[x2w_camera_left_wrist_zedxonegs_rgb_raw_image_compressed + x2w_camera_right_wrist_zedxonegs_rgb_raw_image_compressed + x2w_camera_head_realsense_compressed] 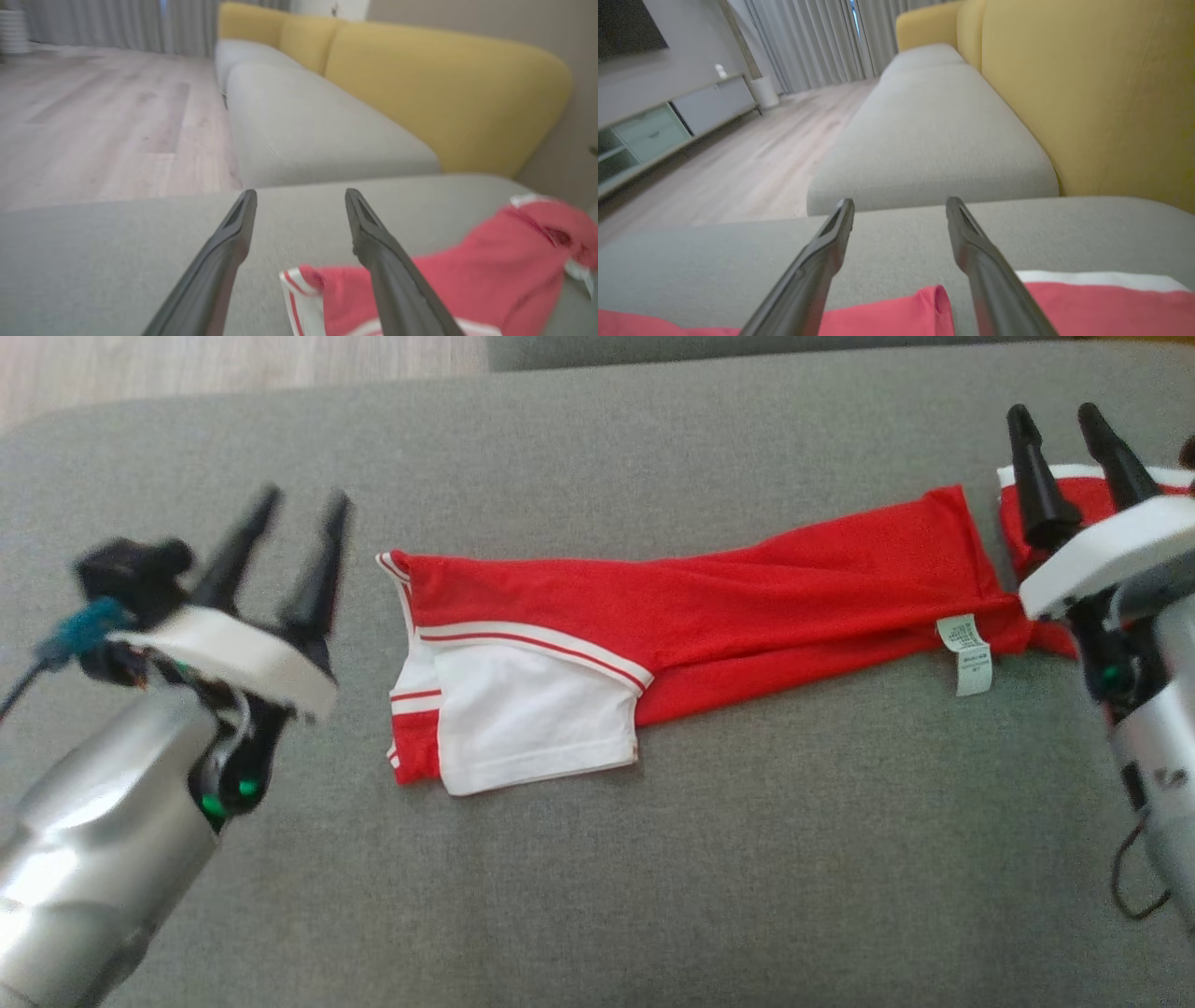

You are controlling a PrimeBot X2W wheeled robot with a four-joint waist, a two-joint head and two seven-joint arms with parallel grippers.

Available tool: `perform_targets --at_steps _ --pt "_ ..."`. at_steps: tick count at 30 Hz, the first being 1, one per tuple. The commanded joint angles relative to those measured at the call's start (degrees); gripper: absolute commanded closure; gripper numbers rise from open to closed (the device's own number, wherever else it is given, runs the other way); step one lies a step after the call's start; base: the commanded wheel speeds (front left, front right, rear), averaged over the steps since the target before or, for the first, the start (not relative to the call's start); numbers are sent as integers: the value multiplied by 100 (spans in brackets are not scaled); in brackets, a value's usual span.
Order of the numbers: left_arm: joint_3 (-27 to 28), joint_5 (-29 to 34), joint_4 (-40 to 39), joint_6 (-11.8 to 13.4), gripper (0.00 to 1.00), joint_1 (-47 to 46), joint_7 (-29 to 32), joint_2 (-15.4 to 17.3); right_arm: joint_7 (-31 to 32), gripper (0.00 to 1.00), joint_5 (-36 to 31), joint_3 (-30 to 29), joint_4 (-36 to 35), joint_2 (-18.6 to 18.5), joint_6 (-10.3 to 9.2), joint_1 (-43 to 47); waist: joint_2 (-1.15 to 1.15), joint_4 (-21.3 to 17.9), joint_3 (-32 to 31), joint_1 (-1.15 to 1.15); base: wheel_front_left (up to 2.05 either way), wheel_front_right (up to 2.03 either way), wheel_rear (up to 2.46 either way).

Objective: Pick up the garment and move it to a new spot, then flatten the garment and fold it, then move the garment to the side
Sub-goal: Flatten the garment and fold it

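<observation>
Left gripper (306,497) first: I saw its two dark fingers spread wide with nothing between them, hanging just off the left end of the garment (700,607) and apart from the cloth. In the left wrist view that gripper (301,193) showed bare grey cushion (117,261) in its gap, and the garment (490,275) lay to the lower right of the fingers. I counted one garment. It was red and stretched in a long rumpled band across the grey cushion (653,896), with one white sleeve panel (523,719) lying over its left end and a white care label (966,649) near its right end. Over the garment's right end stood the right gripper (1054,411), its two fingers likewise wide apart and holding nothing. In its own wrist view the right gripper (900,203) stood above the garment (1101,303), red there with one white band along its edge.
</observation>
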Motion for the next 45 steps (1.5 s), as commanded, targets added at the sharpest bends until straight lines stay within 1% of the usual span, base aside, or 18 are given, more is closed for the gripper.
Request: perform_targets --at_steps 1,3,5,7,10,12,15,17,21,24,27,31,39,43,45 --pt "373 76 -148 41 0 -136 -66 163 -83 0 -46 25 -181 31 -5 127 0 12 -65 0 0 0 0" --pt "1272 461 -493 238 0 269 -69 2 -403 0 -205 -85 -370 192 -5 326 0 9 -135 0 0 0 0" --pt "1990 1048 -853 412 0 788 -70 -185 -624 0 -424 -145 -534 378 -5 574 0 -2 -206 0 0 0 0" --pt "2626 1558 -1190 495 0 1347 -70 -458 -765 0 -670 -241 -657 585 -5 856 0 -11 -271 0 0 0 0" --pt "3446 2109 -1541 507 0 2152 -71 -1000 -880 0 -1045 -444 -772 927 -5 1309 0 -22 -337 0 0 0 0" --pt "3763 2459 -1656 382 0 2574 -71 -1345 -916 0 -1179 -666 -807 1170 -5 1572 0 -27 -348 0 0 0 0" --pt "4158 2886 -1643 206 0 2955 -71 -1760 -939 0 -1490 -874 -846 1365 -5 1800 0 -13 -329 0 0 0 0" --pt "4307 3146 -1566 45 0 3059 -71 -1922 -930 0 -1644 -1014 -875 1442 -5 1845 0 8 -297 0 0 0 0" --pt "4470 3484 -1372 -299 0 3043 -72 -2131 -763 0 -1925 -1506 -839 1560 -5 1734 0 80 -175 0 0 0 0" --pt "4552 3621 -1215 -479 0 2980 -72 -2257 -570 0 -2061 -1942 -700 1677 -5 1583 0 144 -64 0 0 0 0" --pt "4588 3709 -1077 -611 0 2906 -72 -2377 -312 0 -2086 -2451 -404 1795 -5 1366 0 215 69 0 0 0 0" --pt "4527 3803 -1030 -715 0 2755 -72 -2530 -166 0 -2244 -2992 -8 1866 -5 1023 0 367 266 0 0 0 0" --pt "4455 3812 -888 -783 0 2607 -72 -2644 26 0 -3101 -3944 918 1894 -5 659 0 545 449 0 0 0 0" --pt "4450 3801 -858 -789 0 2608 -72 -2657 -56 0 -3399 -4285 1213 1900 -5 563 0 550 469 0 0 0 0" --pt "4433 3793 -857 -789 0 2607 -72 -2657 -93 0 -3440 -4323 1290 1901 -5 538 0 547 472 0 0 0 0"
